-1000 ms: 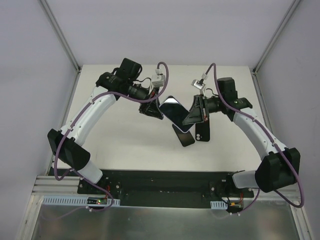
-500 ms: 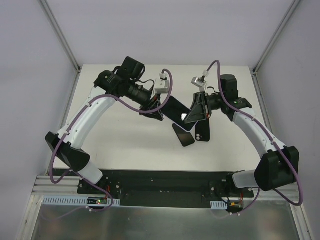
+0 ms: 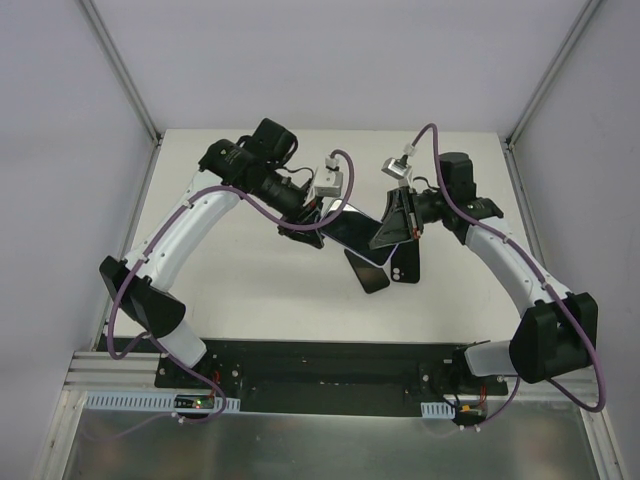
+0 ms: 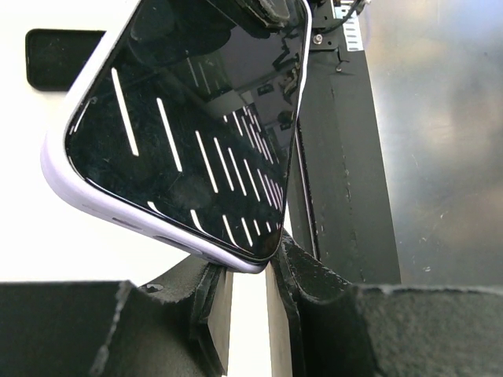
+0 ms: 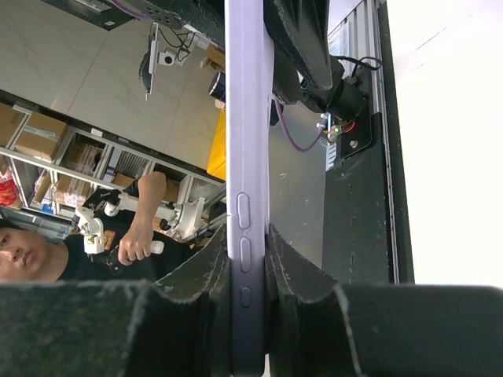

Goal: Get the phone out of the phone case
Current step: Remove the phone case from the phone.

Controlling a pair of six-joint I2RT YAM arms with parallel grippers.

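Phone (image 3: 348,228) rolled steeper, mid-air; L gripper (image 4: 245,271) pinches corner, R gripper (image 5: 250,259) clamps edge.

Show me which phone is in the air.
The phone in the pale purple case, gripped by both sets of jaws. The shiny black one and the other black one beside it lie flat on the table.

lilac phone case (image 4: 93,201), black phone (image 4: 196,118), white table (image 3: 260,290)

No legible text, label, brand or number anywhere in view.
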